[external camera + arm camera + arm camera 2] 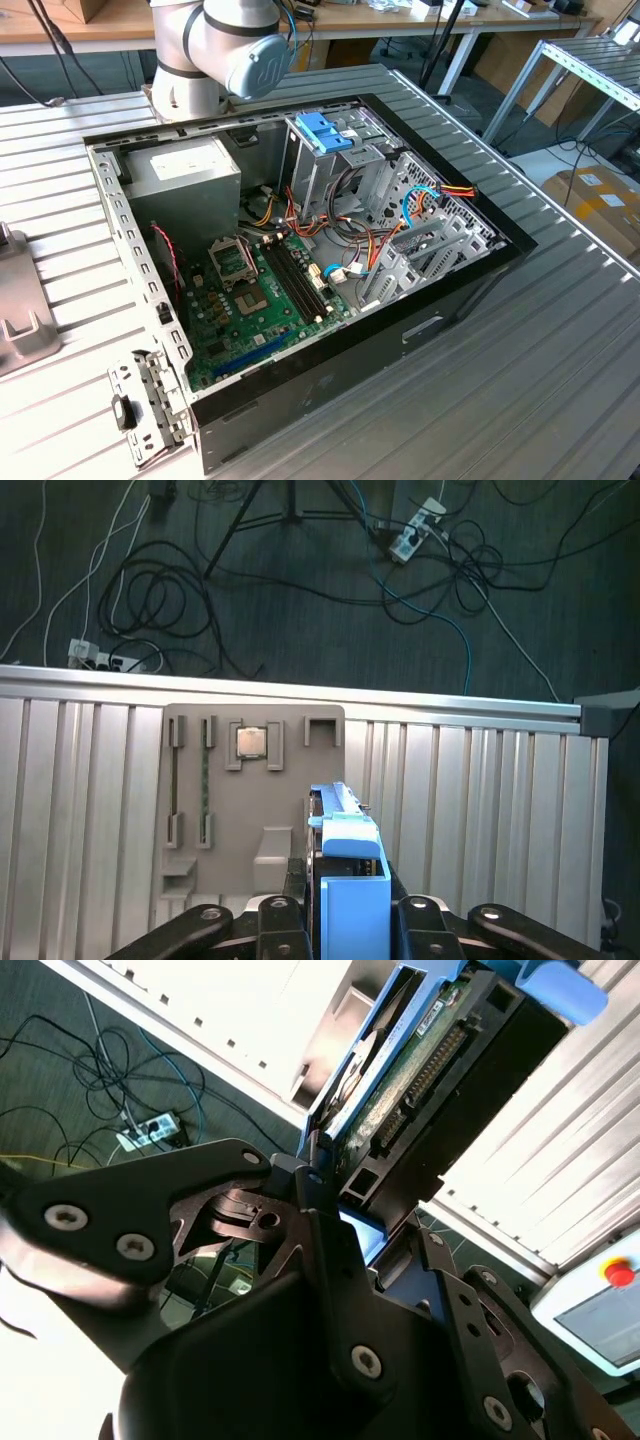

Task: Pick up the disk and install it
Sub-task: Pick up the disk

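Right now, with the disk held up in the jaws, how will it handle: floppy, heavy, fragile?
Probably stiff: the disk looks like a solid metal block, straight between the jaws. Likely heavy for its size, so it could pivot in a loose grip. Its exposed circuit board and connector pins seem fragile, so avoid knocks.

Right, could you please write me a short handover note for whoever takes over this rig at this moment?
Pincer: shut on the disk, which it holds on edge.
Disk: over the grey parts tray on the ribbed table, outside the open computer case.
Done: the disk is in the grasp.
Left: installing it. The disk is not yet in the case, where the drive cage with the blue top stands upright beside the motherboard.
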`<state>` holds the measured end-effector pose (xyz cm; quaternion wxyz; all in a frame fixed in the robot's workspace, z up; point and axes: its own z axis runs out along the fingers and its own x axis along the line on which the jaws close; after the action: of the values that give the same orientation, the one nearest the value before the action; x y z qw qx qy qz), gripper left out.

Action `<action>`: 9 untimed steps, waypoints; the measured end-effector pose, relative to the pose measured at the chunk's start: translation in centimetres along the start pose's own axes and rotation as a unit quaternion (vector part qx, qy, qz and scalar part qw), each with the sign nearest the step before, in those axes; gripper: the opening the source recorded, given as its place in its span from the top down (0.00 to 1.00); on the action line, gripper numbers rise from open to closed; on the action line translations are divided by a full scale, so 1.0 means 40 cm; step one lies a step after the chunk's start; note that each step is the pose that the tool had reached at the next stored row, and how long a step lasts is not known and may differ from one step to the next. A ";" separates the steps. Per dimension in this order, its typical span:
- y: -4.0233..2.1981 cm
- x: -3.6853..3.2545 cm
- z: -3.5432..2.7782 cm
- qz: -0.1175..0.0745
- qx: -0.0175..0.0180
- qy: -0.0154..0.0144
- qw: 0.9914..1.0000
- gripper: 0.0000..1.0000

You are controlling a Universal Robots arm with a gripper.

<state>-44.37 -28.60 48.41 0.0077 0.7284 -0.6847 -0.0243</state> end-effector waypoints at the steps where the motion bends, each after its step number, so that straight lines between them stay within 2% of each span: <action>1: -0.003 0.000 0.000 0.000 0.000 0.000 1.000 0.63; 9: -0.024 0.002 -0.001 0.000 0.000 0.000 1.000 0.63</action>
<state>-43.39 -28.60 48.41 0.0076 0.7284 -0.6847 -0.0243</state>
